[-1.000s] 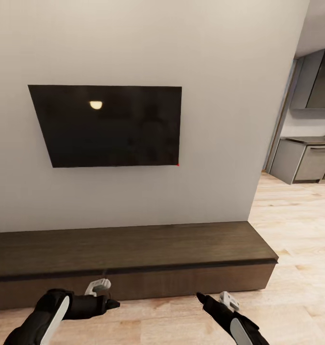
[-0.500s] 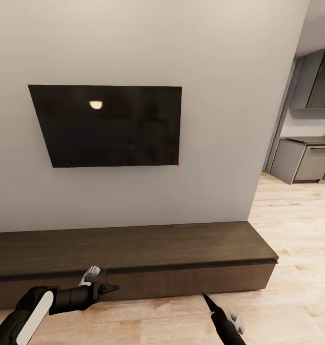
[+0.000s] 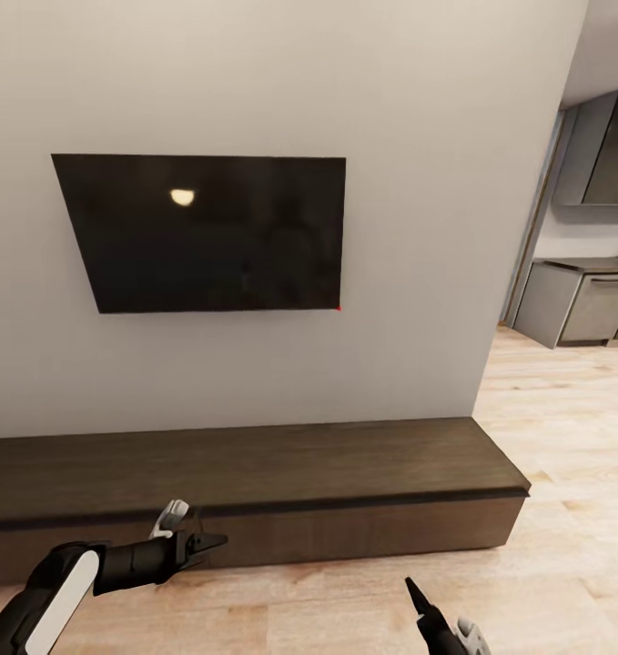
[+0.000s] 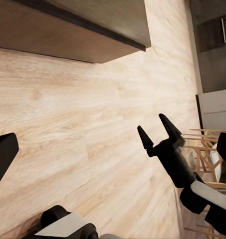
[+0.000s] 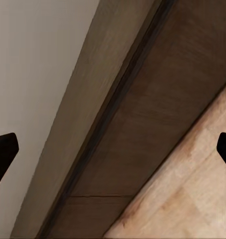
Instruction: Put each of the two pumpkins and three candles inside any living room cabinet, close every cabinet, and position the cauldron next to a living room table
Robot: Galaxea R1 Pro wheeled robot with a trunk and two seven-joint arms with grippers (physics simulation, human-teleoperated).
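The cabinet (image 3: pixel 254 491) is seen along the foot of the wall, at 12 o'clock from the robot, under the dark television (image 3: pixel 204 232). All its drawer fronts are shut, flush with the body, and nothing is placed on its top. No pumpkin, candle, cauldron or table can be seen in these pictures.

The left gripper (image 3: pixel 208 544) is held low at about 10 o'clock, just in front of the drawer front. Its jaws are spread wide in the left wrist view, and nothing is gripped. The right gripper (image 4: pixel 156 133) is kept lower, at about 1 o'clock over the wooden floor (image 3: pixel 563 437); its fingers are parted and empty.

Probably the left gripper is brought so near to pull a drawer open, so that the things can be put inside afterwards.
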